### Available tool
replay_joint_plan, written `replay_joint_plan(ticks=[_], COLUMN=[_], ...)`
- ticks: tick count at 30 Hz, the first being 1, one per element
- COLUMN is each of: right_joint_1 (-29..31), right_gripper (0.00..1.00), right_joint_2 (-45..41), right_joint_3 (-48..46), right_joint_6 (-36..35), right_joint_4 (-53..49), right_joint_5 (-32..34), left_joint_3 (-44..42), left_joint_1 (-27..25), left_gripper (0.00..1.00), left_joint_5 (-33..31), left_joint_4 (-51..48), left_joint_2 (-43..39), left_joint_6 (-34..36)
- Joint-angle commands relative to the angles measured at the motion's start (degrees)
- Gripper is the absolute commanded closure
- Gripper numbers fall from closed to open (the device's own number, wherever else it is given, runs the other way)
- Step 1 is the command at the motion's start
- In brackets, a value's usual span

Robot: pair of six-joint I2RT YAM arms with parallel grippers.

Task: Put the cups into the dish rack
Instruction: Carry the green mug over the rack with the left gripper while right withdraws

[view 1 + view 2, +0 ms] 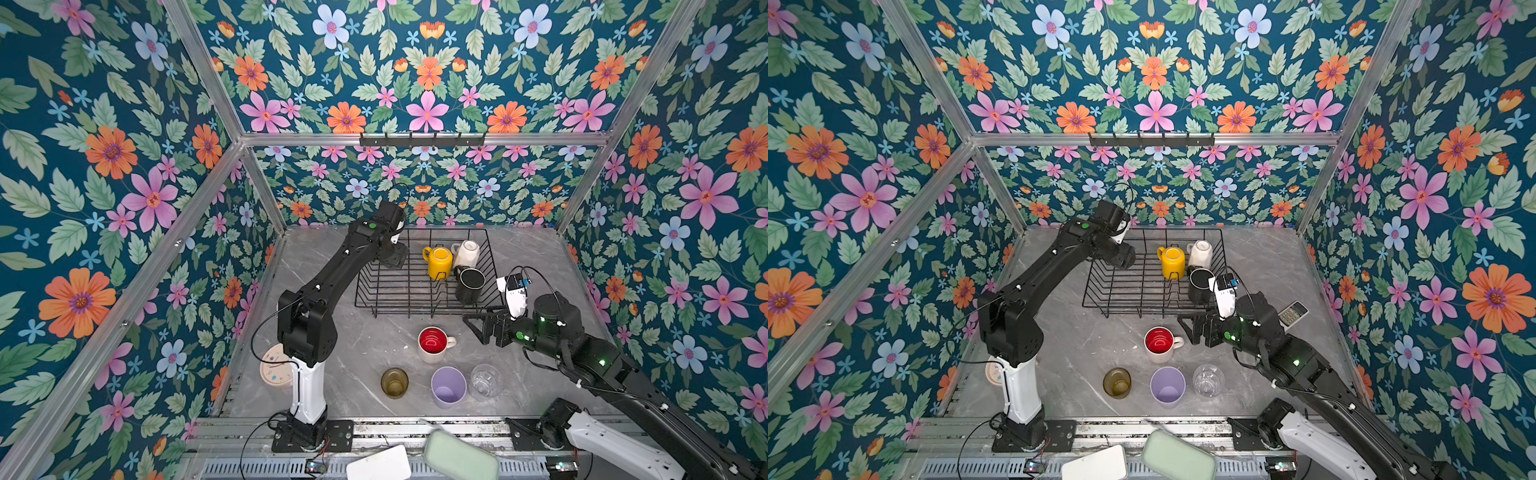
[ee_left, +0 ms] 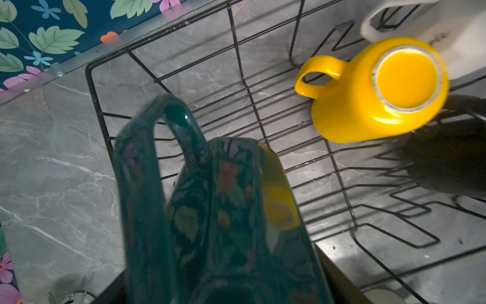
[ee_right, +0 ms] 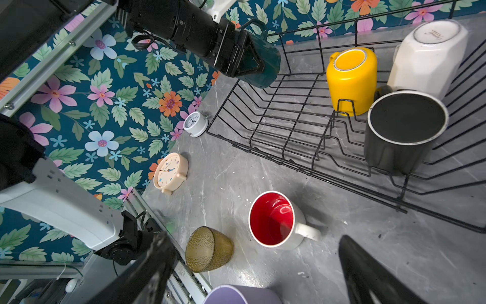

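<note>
Marble tabletop (image 1: pixel 365 345); teal mug (image 3: pixel 265 68) seemingly tipped sideways

Tumbler (image 1: pixel 448 386) in front of dish rack (image 1: pixel 390 286)

No wording can be read in full anywhere in the scene. In the right wrist view, the upturned base of the white faceted ceramic mug (image 3: pixel 435 34) carries a small dark script mark, too small to make out; this mug stands in the black wire dish rack (image 1: pixel 386 286), right of centre in both top views. The round cream alarm clock (image 3: pixel 170 172) and the small round white alarm clock (image 3: pixel 195 123) show dial numerals, also too small to read.
</note>
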Motion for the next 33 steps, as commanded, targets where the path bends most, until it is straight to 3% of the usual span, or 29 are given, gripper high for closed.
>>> replay_joint_plan(ticks=[1,11,33], right_joint_1=[0.05,0.11,0.08], right_gripper=[0.03,0.03,0.03], right_joint_2=[-0.54,-1.08,1.55], right_joint_3=[-0.45,-1.59,-1.78], right_joint_6=[-0.41,0.63,0.56], right_joint_4=[-0.32,-0.08,1.86], right_joint_5=[0.55,0.12,-0.32], left_joint_3=[2.58,8.65,11.68], left_joint_1=[0.14,1.38,3.68], left_gripper=[1.0,1.0,0.99], left_joint_5=[-3.63,-4.94,-6.09], left_joint_4=[0.32,-0.65,1.74], left_joint_2=[2.09,10.35,18.74], left_joint_6=[1.25,2.17,1.97])
